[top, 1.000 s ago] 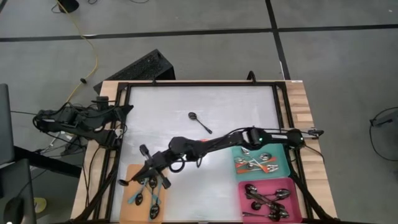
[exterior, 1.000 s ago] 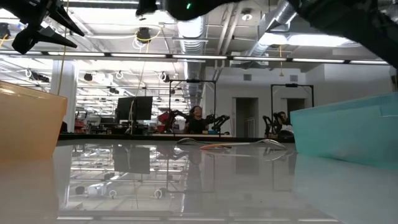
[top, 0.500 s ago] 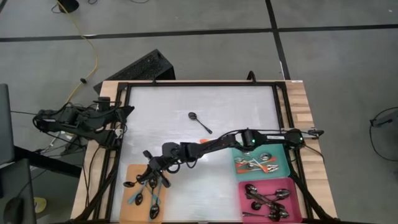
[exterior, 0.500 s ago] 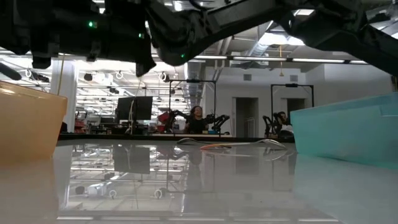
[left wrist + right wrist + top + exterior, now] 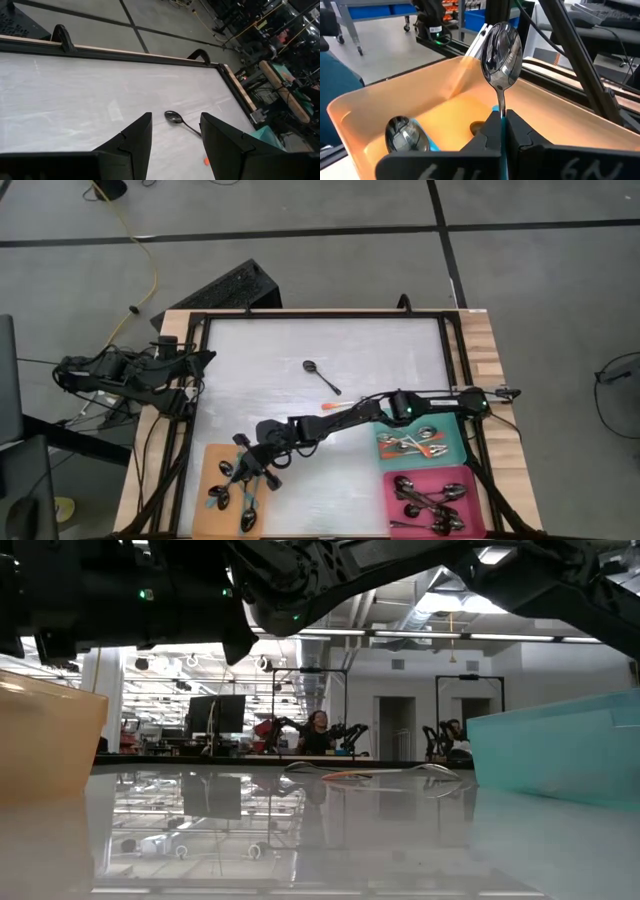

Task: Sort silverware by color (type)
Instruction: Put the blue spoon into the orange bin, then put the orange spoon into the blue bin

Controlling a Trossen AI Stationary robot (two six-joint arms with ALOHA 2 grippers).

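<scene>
From above, the right end effector reaches across the desk over the orange tray, where teal-handled spoons lie; a lone black spoon waits mid-desk. The left end effector is parked at the desk's edge. Its wrist view shows it open, empty. The right wrist view shows fingers clamped on a spoon, bowl upright above the tray. Released from this height, it might bounce out.

- The right gripper, closed on a teal-handled spoon, has come down over the orange tray.
- Tray spoons now lie directly beneath it.
</scene>
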